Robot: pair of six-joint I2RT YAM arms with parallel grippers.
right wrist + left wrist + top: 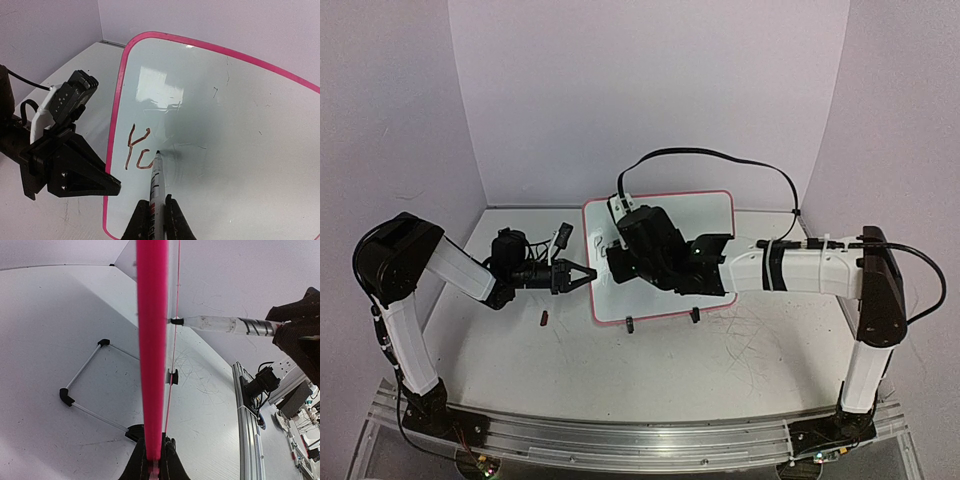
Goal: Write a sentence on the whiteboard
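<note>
Backdrop: plain pale walls on three sides, one scuffed white tabletop [720, 370]
Writing: sentence [137, 150] shows two reddish-brown characters, roughly "Yc", near the board's left edge
Board: one whiteboard [705, 215] with a pink rim, standing mid-table between the two arms
Pen: one marker [156, 180], tip touching the board just right of the second character
Right side: right gripper [155, 204] clenched on the marker's barrel, over the board's face
Left side: left gripper [154, 442] pinching the pink rim at the board's left edge
Feet: two black clip feet [630, 323] on the lower rim
Behind: one wire stand [65, 396] with black corners, on the table at the board's back
Loose bit: one small dark piece [545, 319] on the table near the left gripper, too small to name
Cable: one black cable [720, 155] arching above the board
</note>
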